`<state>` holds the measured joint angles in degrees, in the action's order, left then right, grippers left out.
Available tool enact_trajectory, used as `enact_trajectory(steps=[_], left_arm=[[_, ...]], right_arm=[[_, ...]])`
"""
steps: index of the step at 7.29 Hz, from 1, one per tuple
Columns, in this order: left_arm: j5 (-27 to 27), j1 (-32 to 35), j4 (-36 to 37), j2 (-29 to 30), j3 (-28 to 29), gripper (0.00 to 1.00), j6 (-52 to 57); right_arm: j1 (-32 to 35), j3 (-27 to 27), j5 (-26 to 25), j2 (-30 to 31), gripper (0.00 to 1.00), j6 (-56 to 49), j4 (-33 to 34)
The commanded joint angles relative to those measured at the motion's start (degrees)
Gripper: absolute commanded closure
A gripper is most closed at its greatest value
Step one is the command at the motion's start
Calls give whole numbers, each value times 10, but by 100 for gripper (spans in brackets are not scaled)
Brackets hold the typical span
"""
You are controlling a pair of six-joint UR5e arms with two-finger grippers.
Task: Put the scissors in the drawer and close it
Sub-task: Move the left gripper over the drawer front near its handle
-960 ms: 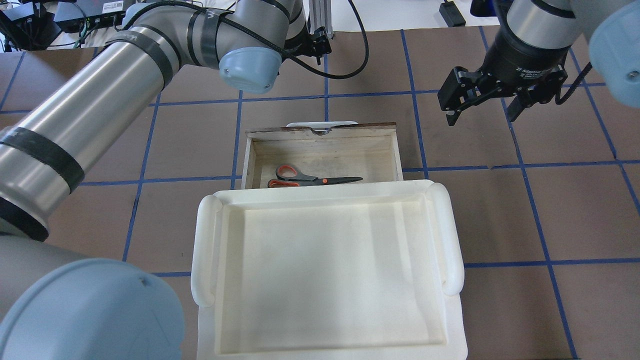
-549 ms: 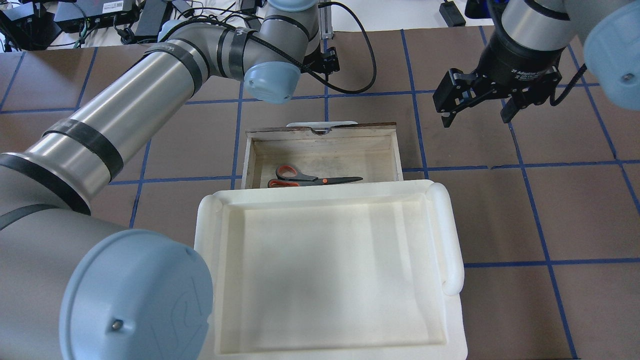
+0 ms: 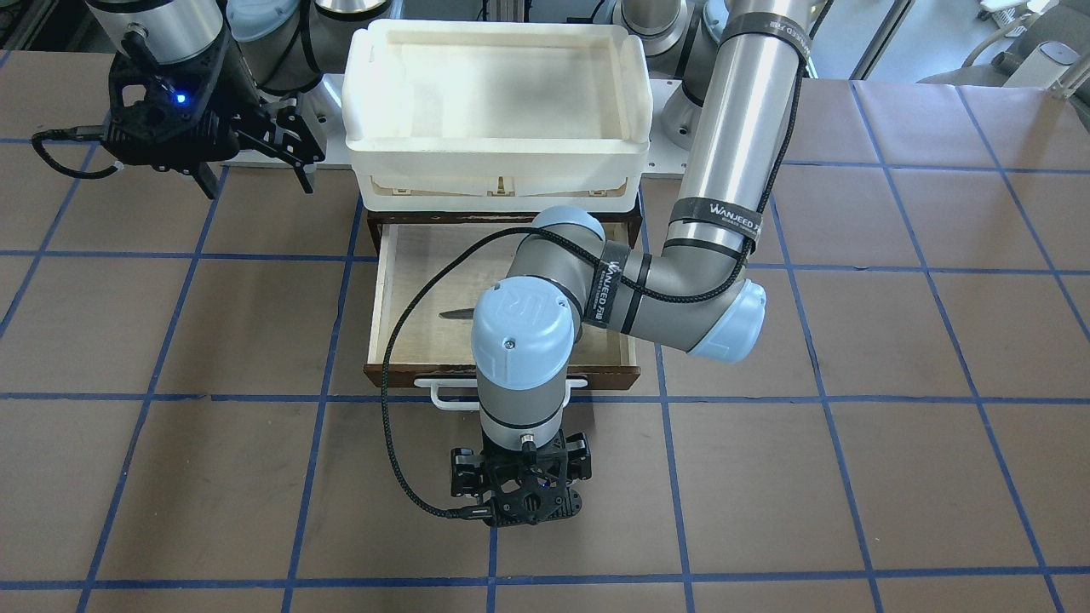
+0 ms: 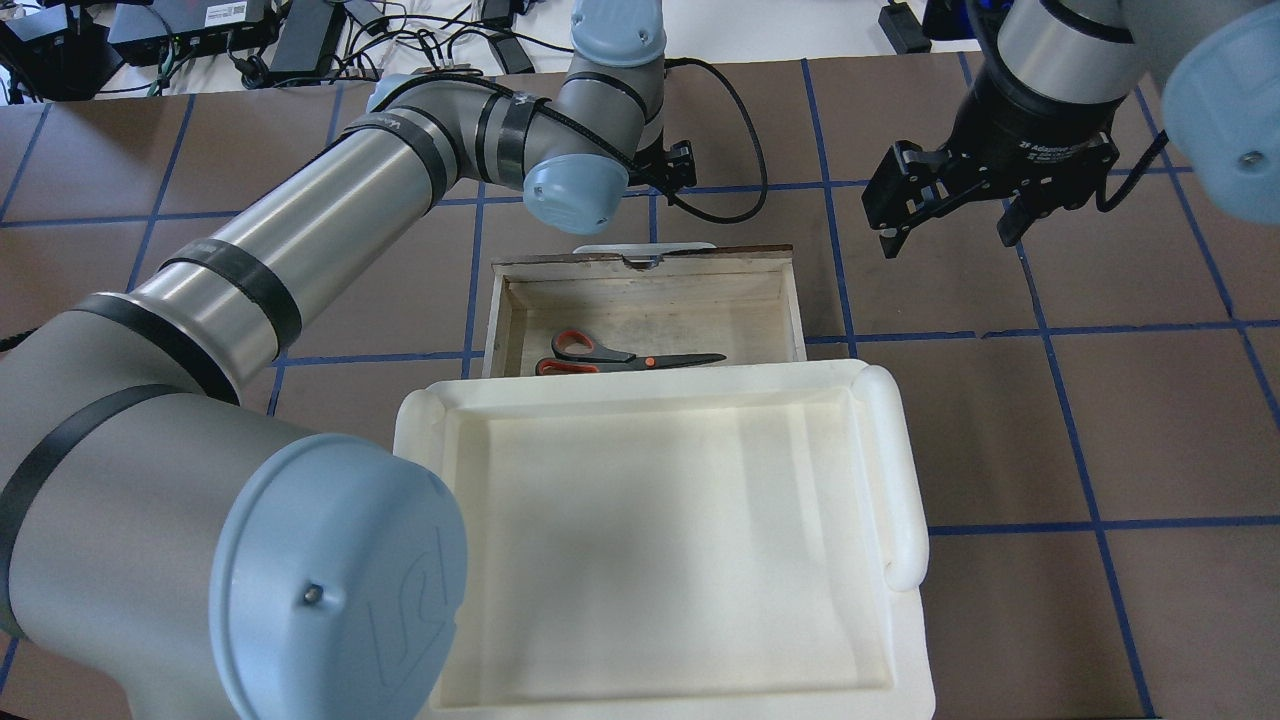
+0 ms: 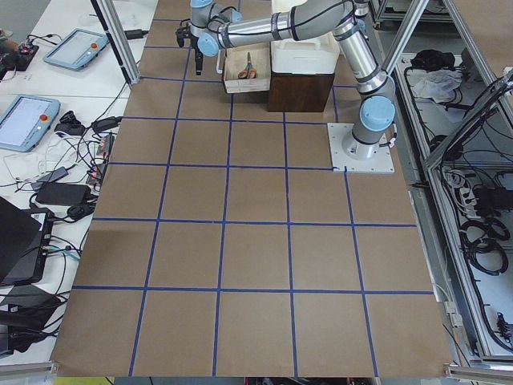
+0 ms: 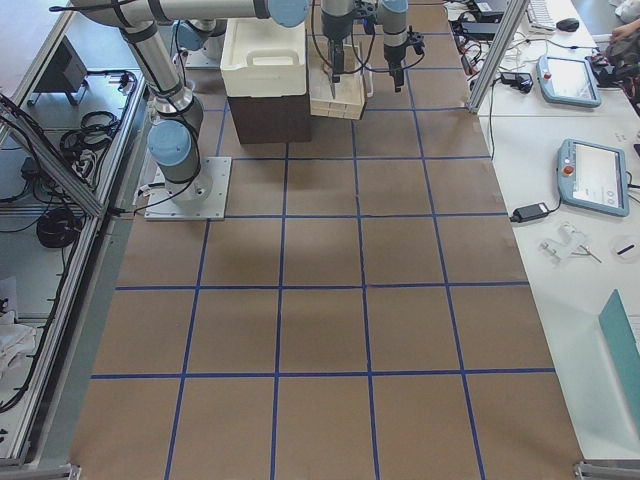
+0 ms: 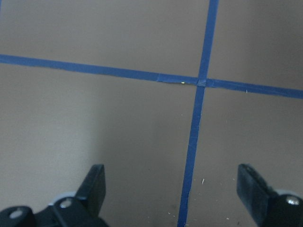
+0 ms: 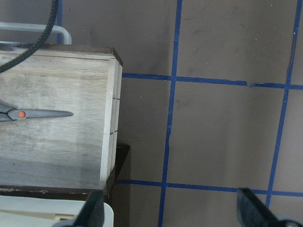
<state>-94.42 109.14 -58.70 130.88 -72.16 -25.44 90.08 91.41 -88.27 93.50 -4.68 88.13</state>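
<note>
The scissors (image 4: 625, 357), grey with orange-lined loops, lay flat in the pulled-out drawer (image 4: 700, 315), around its middle; left gripper (image 7: 174, 185) hung open beyond the handle (image 4: 600, 247); right gripper (image 4: 950, 232) was open, aside over the surface (image 4: 1000, 420).

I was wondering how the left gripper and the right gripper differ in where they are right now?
The left gripper sits beyond the drawer's white handle, on the operators' side; the right gripper hangs off the drawer's side. The left gripper's wrist camera shows only table and blue tape; the right gripper's shows a drawer corner and the scissors' blades. Both are open and hold nothing.
</note>
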Motion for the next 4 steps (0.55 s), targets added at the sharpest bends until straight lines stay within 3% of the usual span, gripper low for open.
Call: enact_trajectory(steps=[1, 4], left_arm=[[16, 9, -24, 12, 1, 0, -3], [32, 12, -100, 8, 2, 0, -25]], right_arm=[[0, 0, 5, 0, 0, -1, -1], [0, 0, 3, -2, 0, 1, -2]])
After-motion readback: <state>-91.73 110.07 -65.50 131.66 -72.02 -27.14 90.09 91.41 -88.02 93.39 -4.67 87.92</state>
